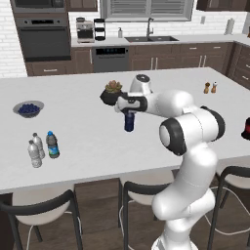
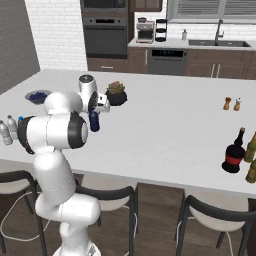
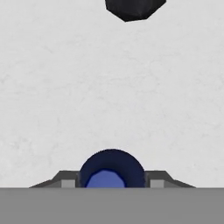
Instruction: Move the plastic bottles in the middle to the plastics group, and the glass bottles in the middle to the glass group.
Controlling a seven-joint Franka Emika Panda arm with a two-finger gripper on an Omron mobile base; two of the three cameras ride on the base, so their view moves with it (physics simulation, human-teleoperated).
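A solid dark blue plastic bottle stands upright mid-counter. My gripper reaches down over it, and in the hand view both fingers lie against the bottle's sides. At the left, the blue-labelled, blue-capped bottle stands beside the plastics group, two clear white-capped bottles. The dark glass bottle with the red band stands at the right next to olive-green bottles.
A dark pot with a plant stands just behind the gripper. A bowl of blueberries sits far left, two shakers far right. Stools line the counter's near edge.
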